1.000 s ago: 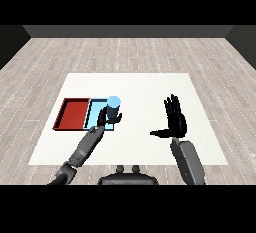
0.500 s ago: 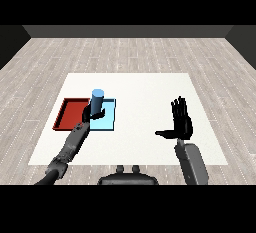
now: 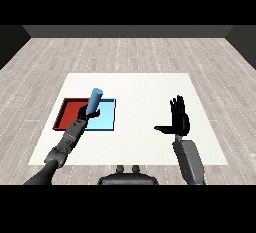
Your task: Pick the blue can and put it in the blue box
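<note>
Blue can (image 3: 95,98) tilted, in left hand (image 3: 87,112) fingers, over trays.

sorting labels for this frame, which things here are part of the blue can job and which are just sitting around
Part of the job:
blue can, tilted, held in the left hand
light blue tray

Just there:
red tray
right hand, open, holding nothing
white table

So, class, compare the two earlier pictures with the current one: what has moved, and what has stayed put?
The left hand, still curled round the blue can, has carried it leftward from the blue tray's right side to the seam between the red tray and the blue tray; the can now tilts, top to the right. The right hand stays raised with straight fingers, shifted slightly. Both trays are unmoved.
</note>
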{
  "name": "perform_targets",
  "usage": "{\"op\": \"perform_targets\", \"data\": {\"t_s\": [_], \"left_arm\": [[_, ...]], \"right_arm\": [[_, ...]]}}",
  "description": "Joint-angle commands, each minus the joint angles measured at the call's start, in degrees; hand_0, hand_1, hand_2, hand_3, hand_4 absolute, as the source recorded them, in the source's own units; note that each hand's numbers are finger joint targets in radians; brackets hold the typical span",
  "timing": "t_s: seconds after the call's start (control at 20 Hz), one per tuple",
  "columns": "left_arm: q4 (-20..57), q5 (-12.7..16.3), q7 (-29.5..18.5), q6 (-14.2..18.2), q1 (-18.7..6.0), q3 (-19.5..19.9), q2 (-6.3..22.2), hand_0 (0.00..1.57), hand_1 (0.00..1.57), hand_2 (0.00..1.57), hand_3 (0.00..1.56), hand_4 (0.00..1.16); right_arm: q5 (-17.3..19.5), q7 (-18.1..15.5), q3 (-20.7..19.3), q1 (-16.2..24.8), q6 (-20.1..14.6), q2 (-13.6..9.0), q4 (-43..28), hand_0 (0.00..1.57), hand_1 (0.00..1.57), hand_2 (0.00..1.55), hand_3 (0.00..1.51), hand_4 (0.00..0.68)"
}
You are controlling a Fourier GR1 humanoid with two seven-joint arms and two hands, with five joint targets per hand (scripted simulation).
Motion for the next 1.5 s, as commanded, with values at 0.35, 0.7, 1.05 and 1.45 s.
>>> {"op": "perform_targets", "data": {"t_s": [0.35, 0.7, 1.05, 1.45], "left_arm": [[13.18, -5.44, 8.35, 0.92, -4.04, -2.86, -6.09, 1.50, 1.50, 1.40, 0.54, 0.85], [13.57, -5.76, 8.45, -6.94, -2.98, -2.37, -2.88, 0.32, 0.32, 0.38, 0.47, 0.77], [10.72, -4.92, 3.54, 6.72, -1.52, -0.05, -2.46, 0.00, 0.00, 0.00, 0.00, 0.00], [-9.11, 2.88, -22.65, 11.25, 2.76, 8.21, -4.38, 0.00, 0.00, 0.00, 0.00, 0.00]], "right_arm": [[-2.53, -0.24, -3.52, -0.30, 3.94, -1.72, 3.28, 0.00, 0.00, 0.00, 0.00, 0.000], [-2.12, 0.57, -3.17, 0.06, 3.15, -0.77, 1.89, 0.00, 0.00, 0.00, 0.00, 0.000], [-3.66, -0.99, -4.17, -1.19, 5.14, 0.70, 4.61, 0.00, 0.00, 0.00, 0.00, 0.000], [-2.63, -1.68, -2.97, 0.92, 5.12, 1.19, 2.40, 0.00, 0.00, 0.00, 0.00, 0.000]]}}
